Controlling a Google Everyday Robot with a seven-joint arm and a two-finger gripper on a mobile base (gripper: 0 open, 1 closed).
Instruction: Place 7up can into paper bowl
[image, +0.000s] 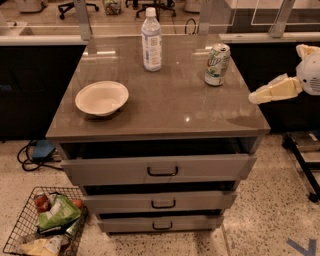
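The gripper (256, 96) hangs just off the right edge of the cabinet top (170, 112), holding nothing; it is spread wide. The 7up can (217, 64) stands upright at the far right, near it. The paper bowl (101, 97) lies at the left, well apart. I think a reach from the side could tip the can over, and the light bowl could slide when the can is set in it.

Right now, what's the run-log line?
7up can: upright, back right of table | paper bowl: empty, left | pincer: past table's right edge, clear of can
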